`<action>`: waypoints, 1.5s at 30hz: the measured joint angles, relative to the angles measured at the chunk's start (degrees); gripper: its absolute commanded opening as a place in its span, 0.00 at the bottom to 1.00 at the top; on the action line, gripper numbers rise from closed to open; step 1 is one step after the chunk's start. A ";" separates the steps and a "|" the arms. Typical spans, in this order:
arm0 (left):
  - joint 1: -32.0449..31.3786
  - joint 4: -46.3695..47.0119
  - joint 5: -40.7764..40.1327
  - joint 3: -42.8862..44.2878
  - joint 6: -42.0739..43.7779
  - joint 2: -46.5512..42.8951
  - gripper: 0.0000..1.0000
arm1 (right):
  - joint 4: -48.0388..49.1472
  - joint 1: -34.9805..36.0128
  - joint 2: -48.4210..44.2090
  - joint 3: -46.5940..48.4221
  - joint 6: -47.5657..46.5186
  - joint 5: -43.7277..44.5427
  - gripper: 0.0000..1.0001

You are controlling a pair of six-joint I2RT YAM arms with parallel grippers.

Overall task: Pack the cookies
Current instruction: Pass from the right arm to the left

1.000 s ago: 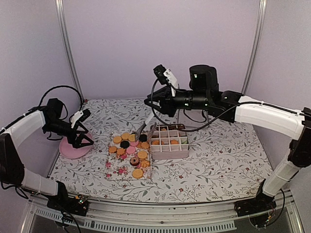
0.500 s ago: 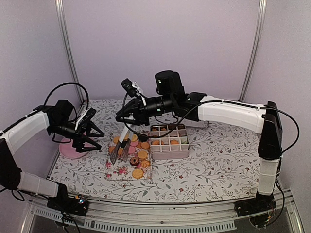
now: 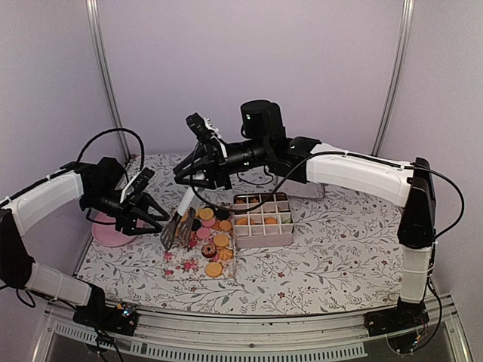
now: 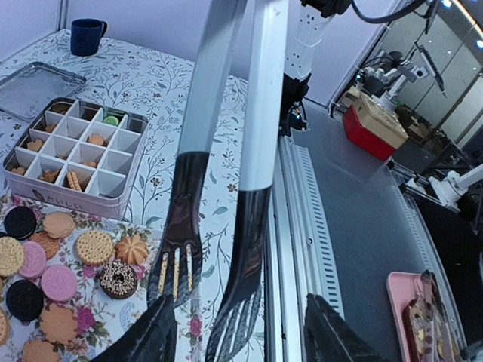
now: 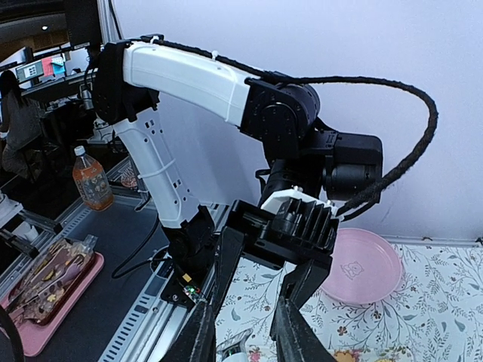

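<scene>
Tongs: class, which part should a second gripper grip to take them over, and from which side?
Probably the flat silver arms just above the black forked tips, approached from the left, one finger outside each arm. The tongs hang tips-down from the right gripper, which occupies the top end; the straight arms offer flat faces, the slotted tips do not.

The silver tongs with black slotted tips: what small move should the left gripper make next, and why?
Probably close the left gripper on the silver tongs with black slotted tips. Both tips hang just ahead of its open fingers, and the right gripper holds the handles, so it looks like a handover.
</scene>
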 measured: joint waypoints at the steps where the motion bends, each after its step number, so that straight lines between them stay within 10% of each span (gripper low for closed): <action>1: -0.35 -0.07 0.15 0.00 0.07 0.00 0.55 | 0.00 0.00 0.00 0.24 -0.48 -0.17 0.06; 25: -7.30 -1.44 -2.78 1.68 3.74 2.45 0.00 | -2.05 0.22 0.00 2.10 -8.17 -5.35 0.01; 36: -8.09 -2.54 -4.26 4.31 2.29 4.11 0.00 | 0.72 -0.17 -0.59 1.11 -7.28 0.59 1.00; 45: -8.11 10.54 -8.72 4.70 -12.59 1.09 0.00 | 8.68 -2.84 -11.06 -12.98 1.55 14.71 0.99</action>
